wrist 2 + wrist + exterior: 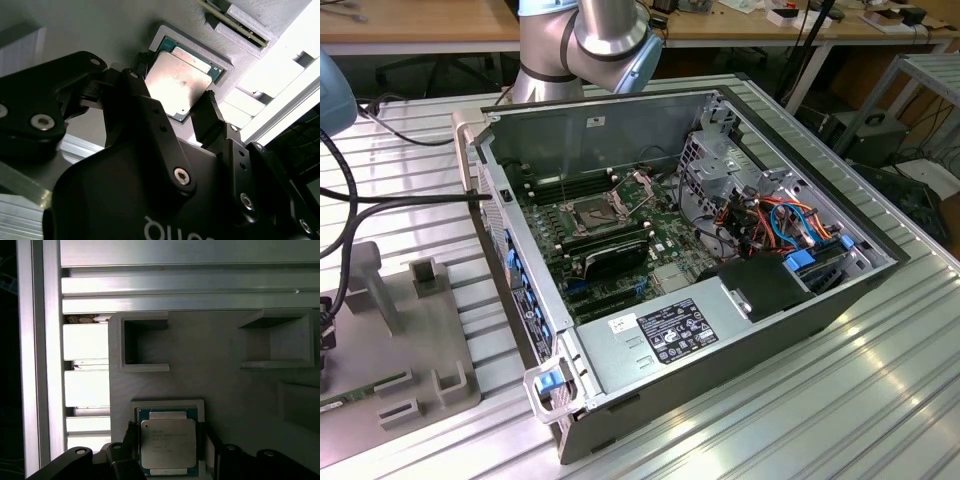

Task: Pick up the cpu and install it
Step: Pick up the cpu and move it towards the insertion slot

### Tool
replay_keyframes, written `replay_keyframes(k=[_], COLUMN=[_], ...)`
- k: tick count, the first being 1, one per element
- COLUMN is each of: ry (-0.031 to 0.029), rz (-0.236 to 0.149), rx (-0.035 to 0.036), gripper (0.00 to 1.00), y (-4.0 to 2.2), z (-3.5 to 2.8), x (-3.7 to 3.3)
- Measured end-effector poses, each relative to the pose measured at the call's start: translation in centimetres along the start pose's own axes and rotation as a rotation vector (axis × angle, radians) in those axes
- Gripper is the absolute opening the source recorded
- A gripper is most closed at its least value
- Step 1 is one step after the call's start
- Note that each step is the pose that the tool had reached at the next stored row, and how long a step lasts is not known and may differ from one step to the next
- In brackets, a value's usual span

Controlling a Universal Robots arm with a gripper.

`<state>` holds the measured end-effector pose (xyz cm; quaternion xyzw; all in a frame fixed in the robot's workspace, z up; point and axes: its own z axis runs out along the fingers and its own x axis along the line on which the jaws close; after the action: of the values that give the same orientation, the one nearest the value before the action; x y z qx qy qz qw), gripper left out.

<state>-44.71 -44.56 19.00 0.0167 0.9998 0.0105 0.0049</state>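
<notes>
Hanging low over the grey tray (pixel 205 365), the tool (pixel 172 95) straddles the cpu (pixel 181 80) with fingers (pixel 207 114) open.

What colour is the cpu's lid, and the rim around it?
Silver-grey lid, blue-green rim; the cpu shows best in the first wrist view.

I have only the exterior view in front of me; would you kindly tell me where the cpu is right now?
Observer: In both wrist views the cpu lies flat, metal top up, in a square recess of the grey fixture.
Operator: Thank you. And where is the end effector?
Observer: In the second wrist view the end effector is right down at the cpu, which sits seated in that recess.
</notes>
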Motion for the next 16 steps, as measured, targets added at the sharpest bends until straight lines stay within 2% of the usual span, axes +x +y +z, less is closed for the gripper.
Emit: replay_keyframes(k=[16], ry=[0.0], rz=[0.0], rx=[0.0], gripper=[0.62], y=[0.0], z=[-0.13], x=[0.1])
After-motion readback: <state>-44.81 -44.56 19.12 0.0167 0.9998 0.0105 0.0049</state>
